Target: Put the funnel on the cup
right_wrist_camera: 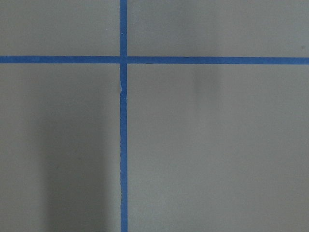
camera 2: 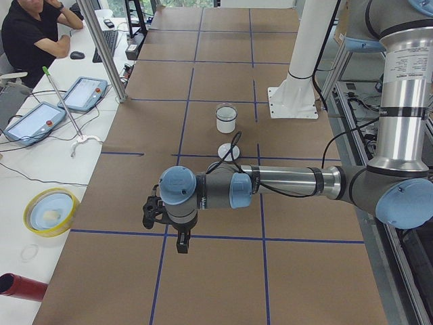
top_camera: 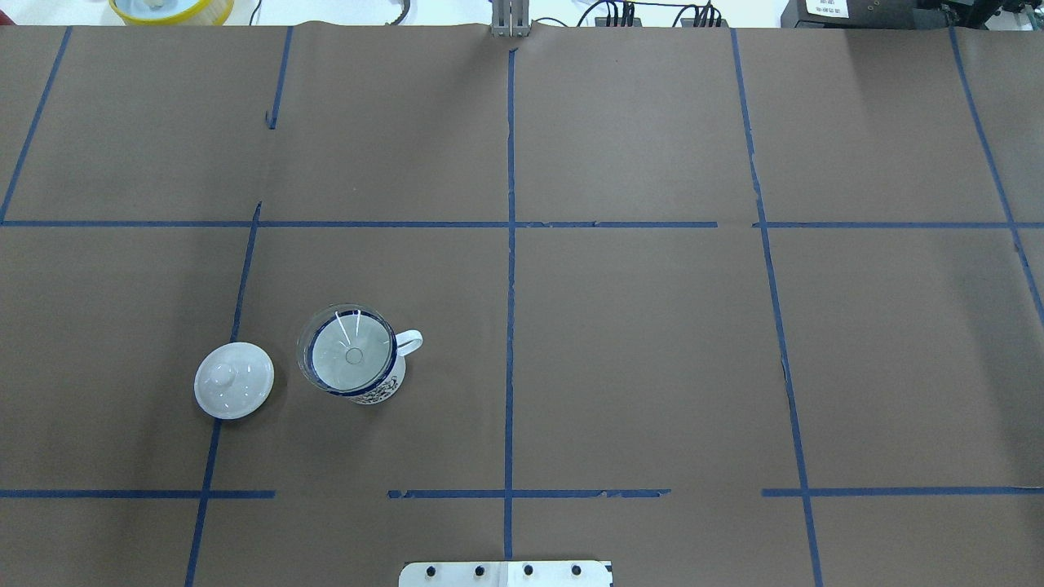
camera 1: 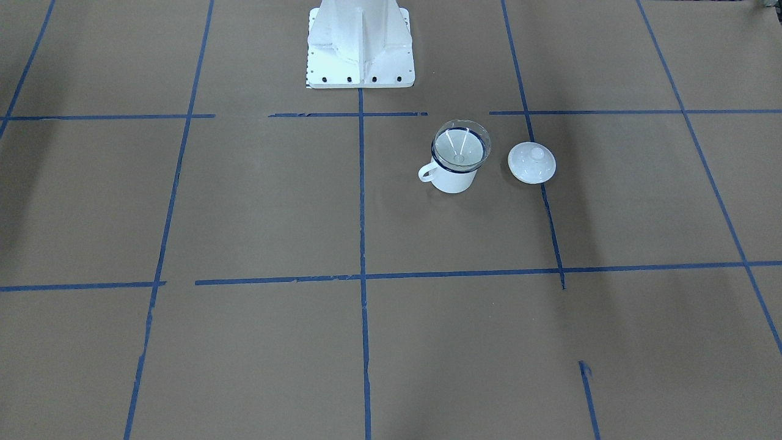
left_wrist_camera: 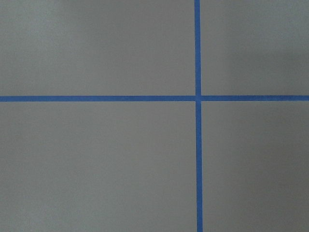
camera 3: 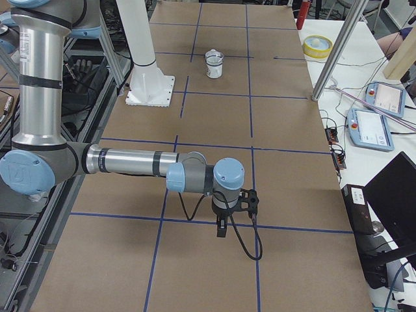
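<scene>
A flat brown paper-covered table surface (left_wrist_camera: pixel 96 164) is filling the whole view. A horizontal strip of blue tape (left_wrist_camera: pixel 96 98) is running straight across it from the left edge to the right edge, a little above the middle. A vertical strip of blue tape (left_wrist_camera: pixel 198 169) is running from the top edge to the bottom edge, right of centre. The two strips are crossing at right angles, dividing the surface into four panels, the left pair wider than the right pair. The brown is showing faint lighter and darker patches.
</scene>
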Controlling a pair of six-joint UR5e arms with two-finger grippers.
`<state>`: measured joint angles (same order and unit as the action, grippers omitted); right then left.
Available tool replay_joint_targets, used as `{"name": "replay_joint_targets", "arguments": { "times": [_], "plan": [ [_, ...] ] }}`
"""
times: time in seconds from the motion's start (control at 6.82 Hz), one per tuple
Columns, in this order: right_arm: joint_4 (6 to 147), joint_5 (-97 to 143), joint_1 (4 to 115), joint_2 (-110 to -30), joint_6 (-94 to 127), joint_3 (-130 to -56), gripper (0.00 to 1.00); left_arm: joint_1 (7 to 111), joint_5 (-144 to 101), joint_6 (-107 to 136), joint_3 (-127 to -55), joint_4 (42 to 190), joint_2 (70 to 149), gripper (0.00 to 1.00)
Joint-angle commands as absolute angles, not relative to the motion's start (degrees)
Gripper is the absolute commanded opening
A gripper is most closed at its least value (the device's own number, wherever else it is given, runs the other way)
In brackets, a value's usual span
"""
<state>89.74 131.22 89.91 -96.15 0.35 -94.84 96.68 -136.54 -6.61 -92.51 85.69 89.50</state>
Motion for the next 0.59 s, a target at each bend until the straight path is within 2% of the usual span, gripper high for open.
{"name": "replay_joint_targets", "arguments": {
  "times": [0.0,0.44],
  "plan": [
    [89.74,131.22,89.91,-96.15,0.35,-94.83,1.00,96.68,-136.49,-6.59,-92.11,85.69,89.47,1.00],
    [89.74,131.22,89.91,-96.15,0.35,-94.92,1.00,96.68,-136.58,-6.50,-92.29,85.61,90.08,1.00]
  ]
}}
